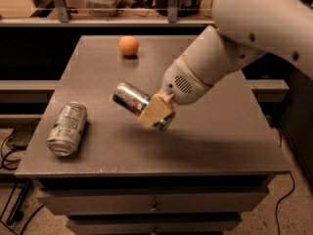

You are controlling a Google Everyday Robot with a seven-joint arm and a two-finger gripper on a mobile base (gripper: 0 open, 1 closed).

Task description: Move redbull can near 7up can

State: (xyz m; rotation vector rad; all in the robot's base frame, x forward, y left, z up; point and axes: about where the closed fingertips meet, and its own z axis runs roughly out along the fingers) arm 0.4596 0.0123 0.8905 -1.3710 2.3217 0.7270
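The redbull can (131, 98) is slim, blue and silver, held on its side above the middle of the grey table (220, 141). My gripper (157, 115) is shut on its right end, with a tan finger pad (154, 112) across the can. The 7up can (67, 128) is wider, silver-white with green print, and lies on its side near the table's front left. The held can is to the right of it, with a clear gap between them.
An orange ball (128, 46) sits at the back of the table. The table's front edge is close below the 7up can. Shelving with clutter runs behind the table. Cables lie on the floor at the left and right.
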